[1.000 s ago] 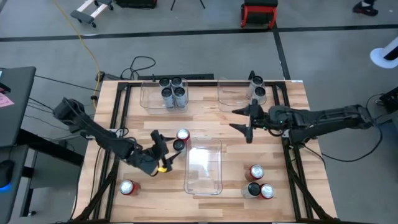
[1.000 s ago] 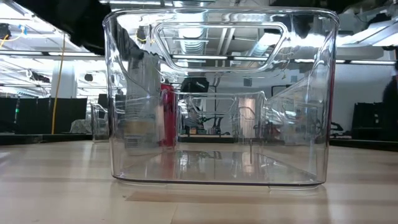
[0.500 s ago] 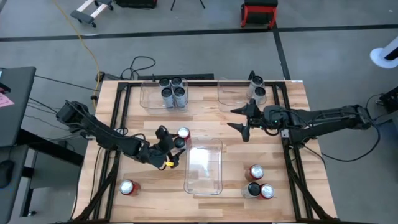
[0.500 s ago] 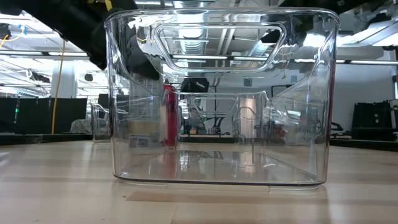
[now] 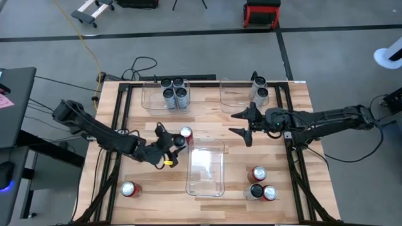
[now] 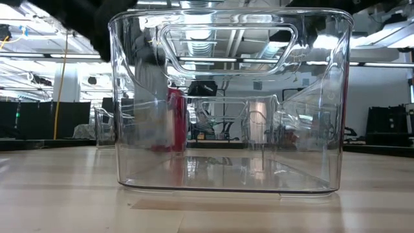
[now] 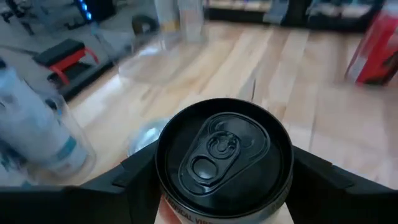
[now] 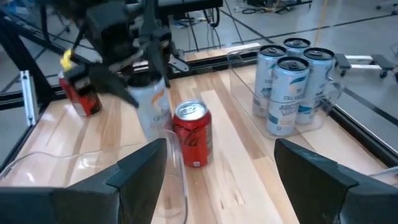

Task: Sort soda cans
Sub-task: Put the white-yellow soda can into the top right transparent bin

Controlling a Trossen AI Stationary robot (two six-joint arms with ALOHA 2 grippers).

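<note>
My left gripper (image 5: pixel 172 148) is shut on a pale soda can with a dark top (image 7: pixel 224 155), beside an upright red can (image 5: pixel 186 133) at the far left corner of the clear centre bin (image 5: pixel 206 182). In the right wrist view that pale can (image 8: pixel 153 107) stands left of the red can (image 8: pixel 193 134). My right gripper (image 5: pixel 240 123) is open above the table between the centre bin and the far right bin (image 5: pixel 233 94). Other cans stand upright: several silver-grey ones (image 5: pixel 174 93) in the far left bin, two (image 5: pixel 259 89) in the far right bin. My left gripper pinches the pale can by its side wall just under the dark top's rim (image 7: pixel 163 186), one finger (image 7: pixel 134 177) on each side. The fingers slant down at it from the table's left. The can is upright; whether its base is on the table, I cannot tell.
A red can (image 5: pixel 129 189) stands near the table's near left corner. Three cans, two red and one dark (image 5: pixel 260 183), stand right of the centre bin near the near edge. The centre bin holds nothing. Bare wood lies between the bins.
My left gripper has moved a little toward the far edge and shut on the pale can, beside the red can. My right gripper has moved slightly toward the table's left and stays open.
</note>
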